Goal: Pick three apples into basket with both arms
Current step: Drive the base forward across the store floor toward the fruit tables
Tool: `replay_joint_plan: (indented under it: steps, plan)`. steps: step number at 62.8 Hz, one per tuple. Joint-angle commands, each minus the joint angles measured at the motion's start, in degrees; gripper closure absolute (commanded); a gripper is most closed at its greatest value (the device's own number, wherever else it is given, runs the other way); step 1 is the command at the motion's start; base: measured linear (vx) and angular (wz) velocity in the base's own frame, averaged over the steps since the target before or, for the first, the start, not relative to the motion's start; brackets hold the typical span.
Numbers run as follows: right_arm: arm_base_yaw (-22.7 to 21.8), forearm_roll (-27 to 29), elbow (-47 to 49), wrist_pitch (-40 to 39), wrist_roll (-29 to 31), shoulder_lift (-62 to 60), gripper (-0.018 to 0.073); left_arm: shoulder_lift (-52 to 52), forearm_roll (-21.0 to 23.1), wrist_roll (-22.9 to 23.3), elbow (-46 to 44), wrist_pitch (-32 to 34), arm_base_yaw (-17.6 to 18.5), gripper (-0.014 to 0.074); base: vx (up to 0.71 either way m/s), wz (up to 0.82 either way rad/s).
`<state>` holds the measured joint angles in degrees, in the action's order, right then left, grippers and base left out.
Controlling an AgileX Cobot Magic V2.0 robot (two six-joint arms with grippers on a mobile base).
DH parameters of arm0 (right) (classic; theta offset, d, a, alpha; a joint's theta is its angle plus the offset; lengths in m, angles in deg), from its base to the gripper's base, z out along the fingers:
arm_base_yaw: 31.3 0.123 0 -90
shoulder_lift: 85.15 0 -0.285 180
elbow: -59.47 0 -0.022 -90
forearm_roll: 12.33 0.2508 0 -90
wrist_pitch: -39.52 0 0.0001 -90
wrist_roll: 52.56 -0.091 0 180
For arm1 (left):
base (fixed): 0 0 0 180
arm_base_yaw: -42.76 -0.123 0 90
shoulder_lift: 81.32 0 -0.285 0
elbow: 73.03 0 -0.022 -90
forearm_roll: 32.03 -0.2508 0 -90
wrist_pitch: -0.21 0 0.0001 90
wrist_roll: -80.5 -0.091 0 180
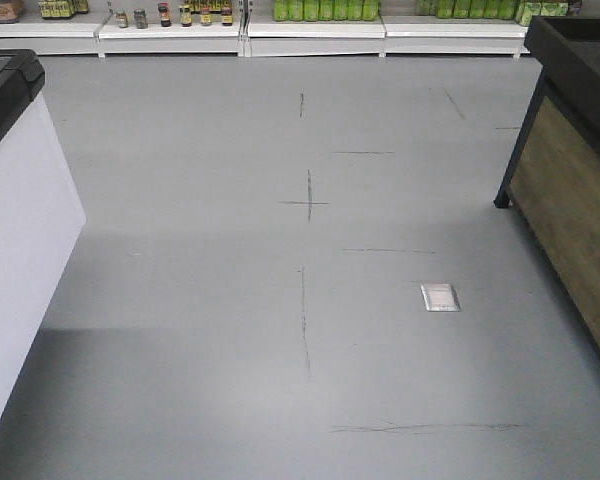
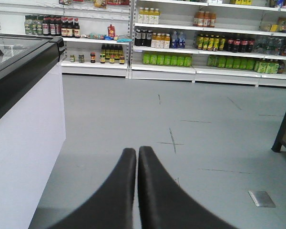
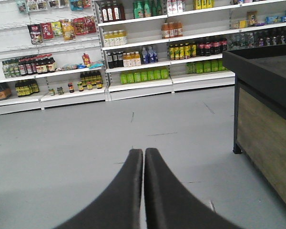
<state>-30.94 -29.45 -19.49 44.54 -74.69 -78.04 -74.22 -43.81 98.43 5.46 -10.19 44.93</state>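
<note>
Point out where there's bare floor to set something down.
The grey floor is bare between the white freezer and the wooden-sided stand, apart from a small metal plate. The shelves behind are packed with bottles.

Three low forward views, shared grey floor, shelves beyond

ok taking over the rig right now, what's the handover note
Grippers: left gripper shut, empty; right gripper shut, empty.
Things: apples and basket in none of the views. Only the grey floor, stocked shelves, a white cabinet on the left and a wood-sided stand on the right show.
Done: nothing visible.
Left: find apples and basket, load all three.
</note>
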Motion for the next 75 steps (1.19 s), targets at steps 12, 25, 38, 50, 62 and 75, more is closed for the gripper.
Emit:
replay_joint_plan:
  steps: [12, 25, 38, 50, 62, 75]
  plan:
    - [-0.3, -0.6, -0.7, -4.3, 0.1, -0.7, 0.0564, -0.8, 0.1, -0.1, 0.5, 3.8, -0.1, 0.0603, 0.0, 0.0]
    - [-0.3, -0.6, -0.7, -4.3, 0.1, -0.7, 0.0564, -0.8, 0.1, -0.1, 0.5, 3.8, -0.1, 0.0603, 0.0, 0.0]
    - [-0.3, -0.6, -0.7, -4.3, 0.1, -0.7, 0.0564, -0.8, 0.1, -0.1, 0.5, 3.8, -0.1, 0.0603, 0.0, 0.0]
    - [-0.3, -0.6, -0.7, -4.3, 0.1, -0.7, 0.0564, -0.8, 0.1, -0.1, 0.5, 3.8, -0.1, 0.0603, 0.0, 0.0]
    - [-0.3, -0.6, -0.7, -4.3, 0.1, -0.7, 0.0564, -0.8, 0.1, -0.1, 0.5, 3.8, -0.1, 0.0603, 0.0, 0.0]
    - [-0.3, -0.6, -0.7, -4.3, 0.1, -0.7, 0.0564, -0.8, 0.1, -0.1, 0.5, 3.8, -0.1, 0.0603, 0.0, 0.0]
